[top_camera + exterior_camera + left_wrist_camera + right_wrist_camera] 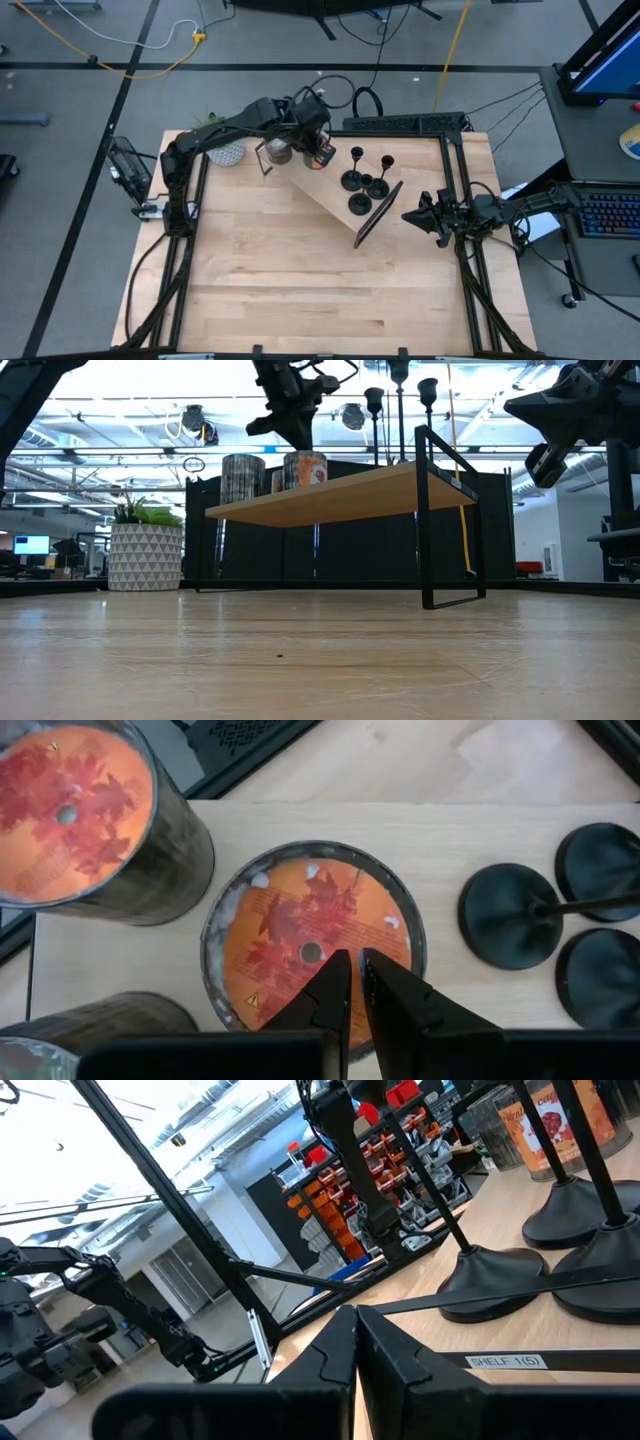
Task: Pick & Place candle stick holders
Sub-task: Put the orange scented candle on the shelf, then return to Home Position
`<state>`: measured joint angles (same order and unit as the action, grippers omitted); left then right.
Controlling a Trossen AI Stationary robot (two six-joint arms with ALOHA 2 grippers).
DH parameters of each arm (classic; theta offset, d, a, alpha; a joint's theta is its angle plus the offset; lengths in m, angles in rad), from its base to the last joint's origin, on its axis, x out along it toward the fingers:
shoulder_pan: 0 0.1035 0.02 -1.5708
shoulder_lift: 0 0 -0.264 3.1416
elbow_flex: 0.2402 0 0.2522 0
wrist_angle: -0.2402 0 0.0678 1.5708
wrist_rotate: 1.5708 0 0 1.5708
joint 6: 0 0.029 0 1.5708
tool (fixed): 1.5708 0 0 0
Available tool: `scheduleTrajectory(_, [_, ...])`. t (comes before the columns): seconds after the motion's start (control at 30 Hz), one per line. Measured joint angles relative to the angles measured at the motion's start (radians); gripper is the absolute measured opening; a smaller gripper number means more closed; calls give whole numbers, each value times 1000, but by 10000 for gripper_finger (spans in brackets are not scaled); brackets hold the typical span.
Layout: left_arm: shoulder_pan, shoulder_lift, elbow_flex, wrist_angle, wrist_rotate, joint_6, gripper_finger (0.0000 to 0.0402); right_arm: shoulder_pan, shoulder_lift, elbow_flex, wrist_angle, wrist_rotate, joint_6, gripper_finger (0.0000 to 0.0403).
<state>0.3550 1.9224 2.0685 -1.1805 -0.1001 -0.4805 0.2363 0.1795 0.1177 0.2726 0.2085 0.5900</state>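
Black candle stick holders (pixel 365 183) are being kept together in a small group on a little wooden shelf (pixel 330 195), near its right end. Candles in jars (pixel 310 945) are sitting on the same shelf, at its other end. The left gripper (pixel 355 982) is being held right above one jar, its fingers closed on nothing. The right gripper (pixel 418 215) is being held just beside the shelf's right end, fingers closed too, above the wooden surface (pixel 300 290).

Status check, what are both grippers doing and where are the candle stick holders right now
Left gripper jaws nearly shut, empty, above jar candle. Right gripper idle beside shelf. Candle stick holders standing untouched on shelf.
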Motion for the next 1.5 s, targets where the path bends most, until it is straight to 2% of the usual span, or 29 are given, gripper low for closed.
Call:
scheduleTrajectory(0.53, [-1,47,0,19,43,0,30,0,0,0,0,0,2,2])
scheduleTrajectory(0.87, [0,-51,29,-3,-32,-28,30,0,0,0,-1,0,4,2])
scheduleTrajectory(1.07, [-100,-146,31,-47,-39,-58,30,0,0,0,0,-1,8,2])
scheduleTrajectory(1.3, [-269,-265,0,-74,-129,-22,30,1,0,0,0,-10,0,2])
scheduleTrajectory(1.5, [-394,-376,-138,-39,-245,-98,30,1,0,0,0,-163,4,2])
